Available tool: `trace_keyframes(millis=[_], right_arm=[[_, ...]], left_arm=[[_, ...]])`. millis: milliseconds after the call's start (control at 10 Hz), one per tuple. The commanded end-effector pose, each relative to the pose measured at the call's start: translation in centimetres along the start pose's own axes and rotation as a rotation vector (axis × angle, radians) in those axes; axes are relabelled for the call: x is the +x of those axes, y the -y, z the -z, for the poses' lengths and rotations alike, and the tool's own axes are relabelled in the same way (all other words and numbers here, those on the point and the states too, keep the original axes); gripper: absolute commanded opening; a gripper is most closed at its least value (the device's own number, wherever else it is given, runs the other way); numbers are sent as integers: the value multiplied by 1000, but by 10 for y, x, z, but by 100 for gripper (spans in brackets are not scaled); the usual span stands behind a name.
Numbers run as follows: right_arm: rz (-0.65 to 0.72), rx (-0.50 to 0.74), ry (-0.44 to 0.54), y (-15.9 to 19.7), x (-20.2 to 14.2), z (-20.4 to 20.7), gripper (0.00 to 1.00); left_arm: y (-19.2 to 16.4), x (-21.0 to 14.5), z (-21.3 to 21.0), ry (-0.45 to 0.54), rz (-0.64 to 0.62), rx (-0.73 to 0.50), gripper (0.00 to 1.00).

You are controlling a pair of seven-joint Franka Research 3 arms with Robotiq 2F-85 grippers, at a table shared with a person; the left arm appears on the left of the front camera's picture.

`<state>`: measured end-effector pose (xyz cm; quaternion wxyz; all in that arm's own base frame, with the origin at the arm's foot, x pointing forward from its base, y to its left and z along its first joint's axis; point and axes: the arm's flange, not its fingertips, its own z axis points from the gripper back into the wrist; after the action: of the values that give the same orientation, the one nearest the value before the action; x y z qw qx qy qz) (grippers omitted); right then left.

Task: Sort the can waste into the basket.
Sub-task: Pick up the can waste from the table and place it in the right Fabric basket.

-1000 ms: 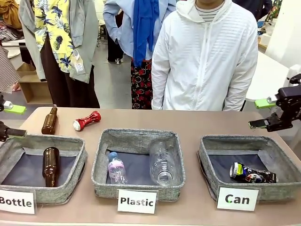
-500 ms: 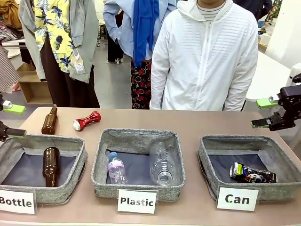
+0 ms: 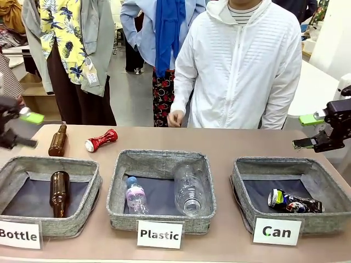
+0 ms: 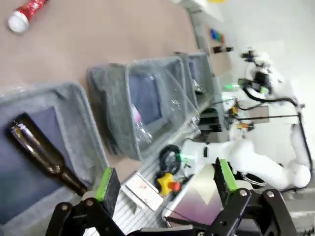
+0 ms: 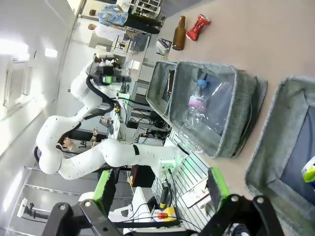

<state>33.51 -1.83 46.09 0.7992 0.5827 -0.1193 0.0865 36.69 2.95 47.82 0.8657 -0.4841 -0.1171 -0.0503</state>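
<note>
Nearest, on the right, the basket (image 3: pixel 237 183) labelled "Can" holds the black can (image 3: pixel 293 202) by its near right wall. Above that basket's far right corner hangs the right gripper (image 3: pixel 305 131), jaws wide and empty. Farther back on the left, the red can (image 3: pixel 101 140) lies on the table (image 3: pixel 219 139) beyond the "Bottle" basket (image 3: pixel 49 163), near 1 brown bottle (image 3: pixel 57 140). The left gripper (image 3: pixel 26 130) hovers wide open and empty at the table's left edge

Looks like a robotics lab: white multi-joint arm (image 5: pixel 113 152), e-stop (image 4: pixel 168 183) and loose cables (image 5: pixel 140 118) alongside, ceiling lights (image 5: pixel 49 52), plain white walls (image 4: pixel 275 29), table (image 3: pixel 219 139) with printed sorting labels (image 3: pixel 159 234).
</note>
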Motion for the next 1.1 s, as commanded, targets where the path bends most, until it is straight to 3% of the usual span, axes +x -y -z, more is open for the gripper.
trace_keyframes(millis=[0,100,200,300,400,500,700,1000], right_arm=[[2,-5,-13,-3,0,-2,100],[2,-5,-13,-3,0,-2,100],[2,-5,-13,-3,0,-2,100],[2,-5,-13,-3,0,-2,100],[2,-5,-13,-3,0,-2,100],[2,-5,-13,-3,0,-2,100],[2,-5,-13,-3,0,-2,100],[2,-5,-13,-3,0,-2,100]], left_arm=[[17,86,16,-102,-50,271,100],[21,127,32,-162,-44,368,100],[20,146,38,-168,-107,402,100],[18,143,25,-202,-66,310,100],[12,127,-7,-126,-79,278,100],[5,92,-51,-66,-47,189,100],[-15,-14,-131,132,38,-4,100],[-65,-122,-161,418,-61,-129,100]])
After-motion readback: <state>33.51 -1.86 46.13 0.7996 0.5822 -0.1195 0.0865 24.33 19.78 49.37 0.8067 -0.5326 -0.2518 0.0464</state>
